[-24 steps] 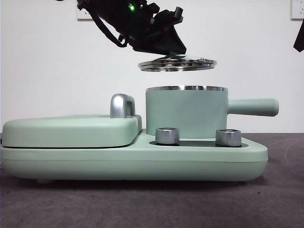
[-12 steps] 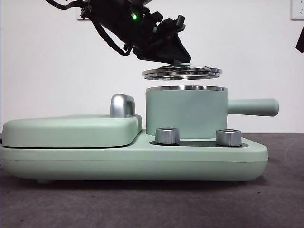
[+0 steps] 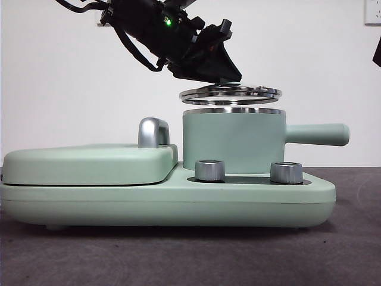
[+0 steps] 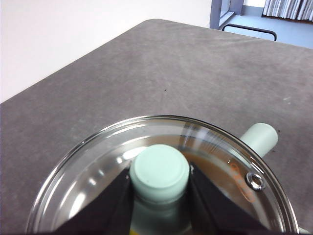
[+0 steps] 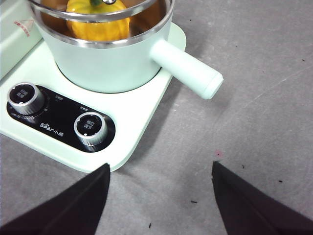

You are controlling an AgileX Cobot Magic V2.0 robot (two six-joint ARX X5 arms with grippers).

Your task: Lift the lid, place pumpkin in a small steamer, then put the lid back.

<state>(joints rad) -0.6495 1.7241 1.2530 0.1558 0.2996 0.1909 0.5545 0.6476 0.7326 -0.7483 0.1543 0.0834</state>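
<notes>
The glass lid (image 3: 230, 93) hangs level a little above the steel rim of the small steamer (image 3: 235, 143). My left gripper (image 3: 225, 76) comes down from the upper left and is shut on the lid's mint-green knob (image 4: 160, 171); in the left wrist view both jaws press the sides of the knob, with the left gripper (image 4: 160, 193) over the lid glass (image 4: 88, 176). The yellow-orange pumpkin (image 5: 98, 22) sits inside the small steamer (image 5: 107, 63). My right gripper (image 5: 160, 169) is open over the bare table beside the base, holding nothing.
The steamer stands on a wide mint-green base (image 3: 178, 199) with two silver knobs (image 3: 209, 170) (image 3: 286, 172). A flat hinged cover (image 3: 89, 164) with a silver handle (image 3: 153, 132) fills the base's left half. The steamer's long handle (image 3: 315, 134) sticks out to the right.
The left gripper has lowered the lid toward the steamer's rim and shifted it slightly to the right. The gap between lid and rim has shrunk.
</notes>
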